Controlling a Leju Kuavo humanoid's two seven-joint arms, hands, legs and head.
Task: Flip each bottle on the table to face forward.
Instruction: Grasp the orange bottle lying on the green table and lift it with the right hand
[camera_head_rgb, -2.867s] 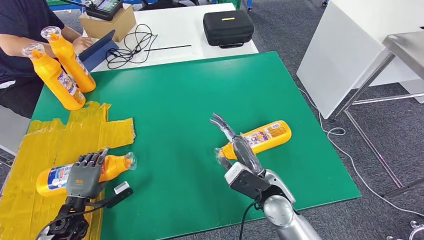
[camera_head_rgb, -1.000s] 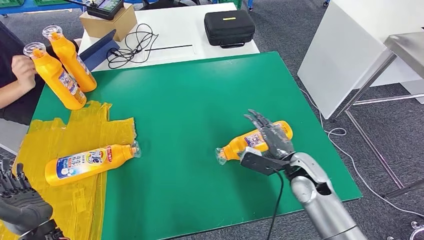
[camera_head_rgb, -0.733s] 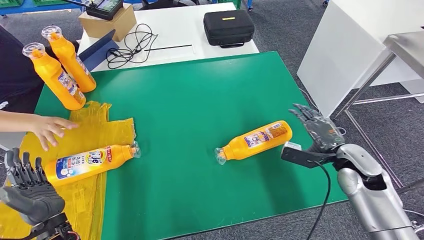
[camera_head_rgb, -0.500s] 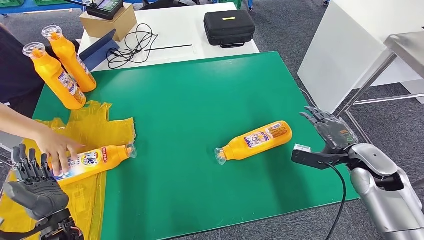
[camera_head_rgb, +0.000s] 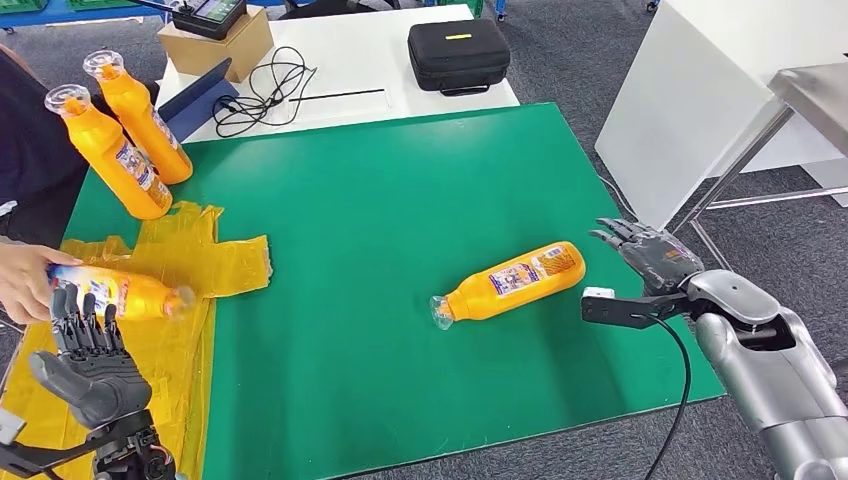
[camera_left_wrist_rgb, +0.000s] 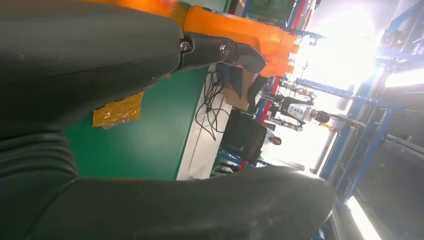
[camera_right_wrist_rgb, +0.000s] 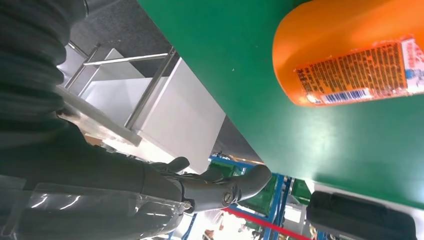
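Observation:
An orange bottle lies on its side in the middle of the green mat, cap toward the left; its base and printed label show close up in the right wrist view. My right hand hangs open just right of the bottle's base, apart from it, fingers spread. My left hand is open at the near left, fingers up. Just beyond it a person's hand holds a second orange bottle above the yellow sheet. Two more orange bottles stand upright at the far left.
Behind the mat a white table carries a black case, a cardboard box and loose cables. A white panel and a metal table stand to the right, past the mat's edge.
My right hand left the middle bottle and drew back to the right. A person's hand reached in, lifted the left bottle off the yellow sheet and carried it left. My left hand rose.

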